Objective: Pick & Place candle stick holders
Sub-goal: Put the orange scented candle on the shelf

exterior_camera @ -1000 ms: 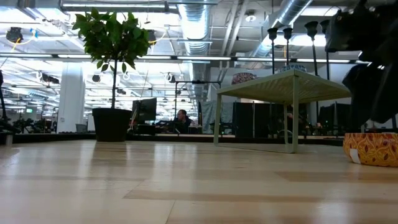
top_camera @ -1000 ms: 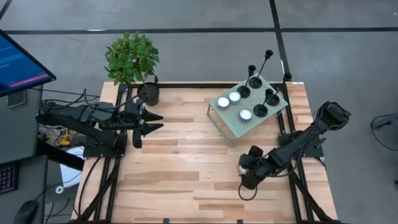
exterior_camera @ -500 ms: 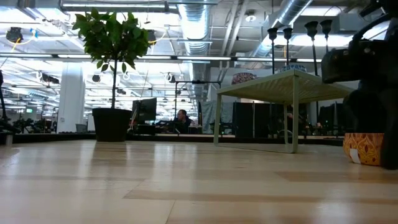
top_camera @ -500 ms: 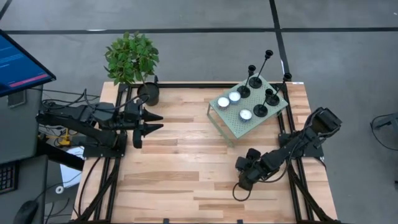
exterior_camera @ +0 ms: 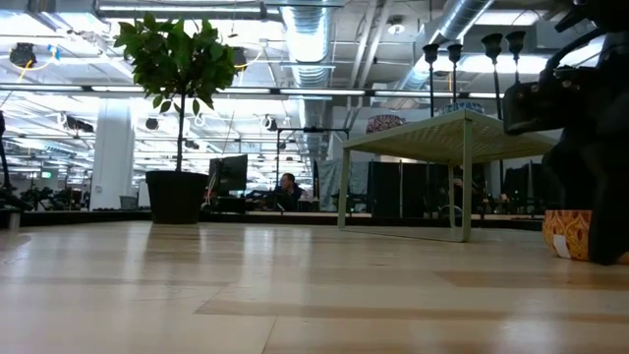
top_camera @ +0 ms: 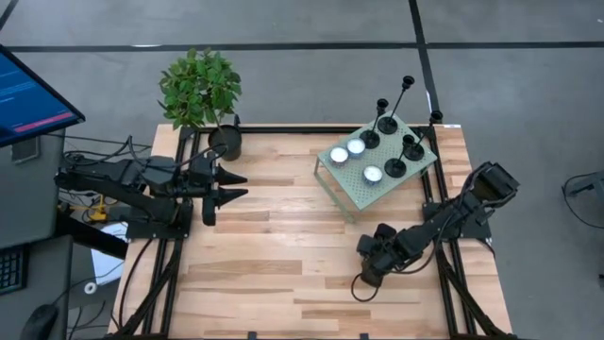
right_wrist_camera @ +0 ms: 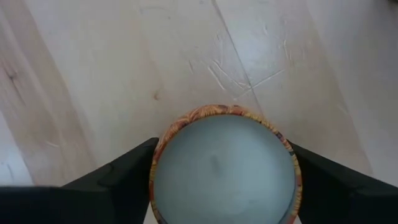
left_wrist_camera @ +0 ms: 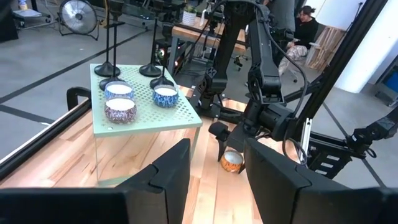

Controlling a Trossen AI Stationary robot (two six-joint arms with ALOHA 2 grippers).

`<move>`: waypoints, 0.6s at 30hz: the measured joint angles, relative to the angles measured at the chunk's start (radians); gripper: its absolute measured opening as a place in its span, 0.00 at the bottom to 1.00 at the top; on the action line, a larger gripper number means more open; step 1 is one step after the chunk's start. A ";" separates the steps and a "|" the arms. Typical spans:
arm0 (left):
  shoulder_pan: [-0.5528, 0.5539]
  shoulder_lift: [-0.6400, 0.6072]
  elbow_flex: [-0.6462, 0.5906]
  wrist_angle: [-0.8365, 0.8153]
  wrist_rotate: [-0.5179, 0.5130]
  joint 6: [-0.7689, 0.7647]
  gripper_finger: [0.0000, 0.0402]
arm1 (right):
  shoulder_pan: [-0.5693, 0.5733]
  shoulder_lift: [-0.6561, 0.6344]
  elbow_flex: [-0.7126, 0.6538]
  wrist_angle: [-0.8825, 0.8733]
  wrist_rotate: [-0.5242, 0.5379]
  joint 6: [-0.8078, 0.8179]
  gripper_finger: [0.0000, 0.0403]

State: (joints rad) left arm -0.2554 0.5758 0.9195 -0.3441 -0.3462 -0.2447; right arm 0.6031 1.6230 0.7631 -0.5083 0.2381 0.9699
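The candle stick holders (top_camera: 391, 132) stand on the green perforated stand (top_camera: 351, 184) in the upper right of the high view, well apart from my right gripper (top_camera: 370, 269), which sits lower, right of centre, down on the wooden table (top_camera: 274, 246). In my right wrist view a candle tin (right_wrist_camera: 224, 168) with a patterned orange rim and pale wax fills the gap between my fingers (right_wrist_camera: 124, 177); they stand wide on either side of it, close against its rim, though I cannot tell if they touch. My left gripper (top_camera: 236, 185) waits at the left, near the plant pot (top_camera: 226, 143), partly open and empty.
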 joint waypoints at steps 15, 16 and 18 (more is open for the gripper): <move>0.000 0.000 0.000 -0.041 0.008 0.003 0.36 | -0.023 0.001 -0.001 -0.009 -0.027 -0.003 0.77; 0.000 0.000 0.000 -0.044 0.013 0.004 0.36 | -0.023 0.001 -0.001 -0.010 -0.027 -0.003 0.77; 0.000 0.000 0.000 -0.045 0.018 0.007 0.36 | -0.023 0.001 -0.001 -0.010 -0.027 -0.002 0.77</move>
State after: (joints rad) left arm -0.2554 0.5758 0.9195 -0.3891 -0.3279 -0.2379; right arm 0.5797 1.6241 0.7620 -0.5182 0.2107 0.9682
